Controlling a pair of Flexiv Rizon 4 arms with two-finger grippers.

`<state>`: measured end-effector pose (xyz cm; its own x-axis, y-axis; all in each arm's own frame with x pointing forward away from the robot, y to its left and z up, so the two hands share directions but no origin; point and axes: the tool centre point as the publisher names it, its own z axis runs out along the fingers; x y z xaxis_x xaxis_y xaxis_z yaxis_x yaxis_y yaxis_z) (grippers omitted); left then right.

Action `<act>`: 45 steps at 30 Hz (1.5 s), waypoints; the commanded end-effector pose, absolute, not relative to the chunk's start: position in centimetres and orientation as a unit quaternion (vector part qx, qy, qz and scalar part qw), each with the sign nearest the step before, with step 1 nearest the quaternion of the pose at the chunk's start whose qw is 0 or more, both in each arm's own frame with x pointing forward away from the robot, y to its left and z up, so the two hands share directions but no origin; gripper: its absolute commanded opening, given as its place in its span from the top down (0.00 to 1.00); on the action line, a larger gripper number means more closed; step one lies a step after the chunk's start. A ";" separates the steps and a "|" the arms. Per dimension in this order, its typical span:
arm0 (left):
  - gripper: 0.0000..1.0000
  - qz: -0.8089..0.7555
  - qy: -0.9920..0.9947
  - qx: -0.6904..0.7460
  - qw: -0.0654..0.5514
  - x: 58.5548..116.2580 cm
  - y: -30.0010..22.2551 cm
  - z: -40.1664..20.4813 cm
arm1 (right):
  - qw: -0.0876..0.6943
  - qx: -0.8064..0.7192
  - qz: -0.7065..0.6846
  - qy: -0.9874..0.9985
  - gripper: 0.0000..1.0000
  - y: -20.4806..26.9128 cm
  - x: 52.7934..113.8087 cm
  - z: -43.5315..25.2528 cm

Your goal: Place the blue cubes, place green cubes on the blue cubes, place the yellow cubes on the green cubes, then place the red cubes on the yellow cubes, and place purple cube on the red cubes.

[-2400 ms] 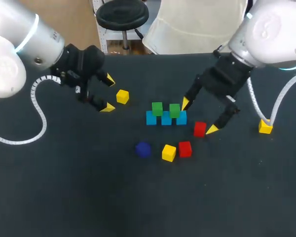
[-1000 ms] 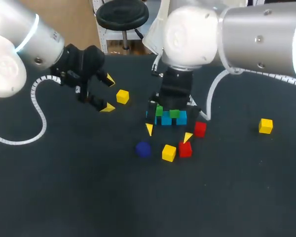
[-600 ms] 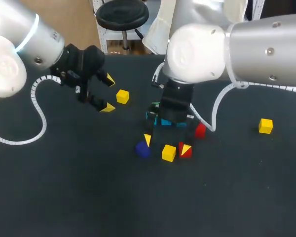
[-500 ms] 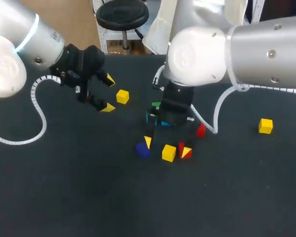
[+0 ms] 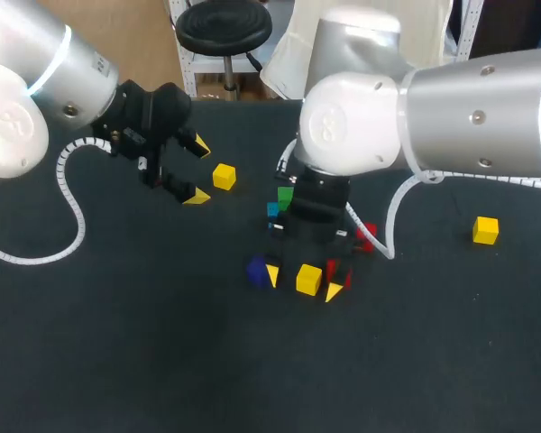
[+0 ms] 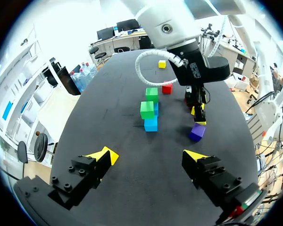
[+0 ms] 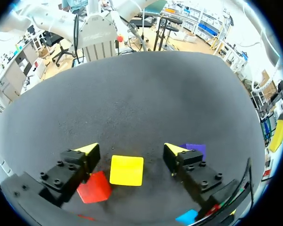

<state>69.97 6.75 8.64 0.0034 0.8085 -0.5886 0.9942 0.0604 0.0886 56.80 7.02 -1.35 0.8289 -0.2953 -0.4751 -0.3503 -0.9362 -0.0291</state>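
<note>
My right gripper (image 5: 303, 281) is open and straddles a yellow cube (image 5: 308, 279) on the table, with a gap on each side. In the right wrist view that yellow cube (image 7: 127, 170) lies between the fingers of the right gripper (image 7: 130, 149), a red cube (image 7: 95, 187) beside one finger and the purple cube (image 7: 196, 149) beyond the other. The blue cubes (image 6: 151, 124) carry two green cubes (image 6: 147, 109); my right arm hides most of them from above. My left gripper (image 5: 198, 171) hangs open and empty next to another yellow cube (image 5: 223, 176).
The purple cube (image 5: 257, 271) sits just left of the right gripper. A red cube (image 5: 367, 236) lies right of the stack, another red cube (image 5: 335, 268) by the right finger. A third yellow cube (image 5: 486, 230) rests far right. My right arm spans the table's middle.
My right arm has moved from the right of the blue and green cubes toward the front left and come down, its fingers now either side of the yellow cube. The left arm has stayed still.
</note>
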 end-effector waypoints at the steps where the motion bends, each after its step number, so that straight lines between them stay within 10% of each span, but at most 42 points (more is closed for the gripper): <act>1: 0.00 -0.183 0.681 0.662 0.256 70.0 6.8 8.6 | 0.051 -0.953 0.244 0.174 0.32 7.2 57.5 -1.6; 45: 0.00 -0.183 0.681 0.662 0.256 70.0 6.8 8.6 | 0.029 -0.952 0.231 0.199 0.52 5.4 58.4 -0.4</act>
<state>69.98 6.76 8.64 0.0033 0.8085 -0.5885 0.9942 0.0605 0.0886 58.74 5.88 -0.41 0.8130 -0.3636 -0.4548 -0.3850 -0.9216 0.0484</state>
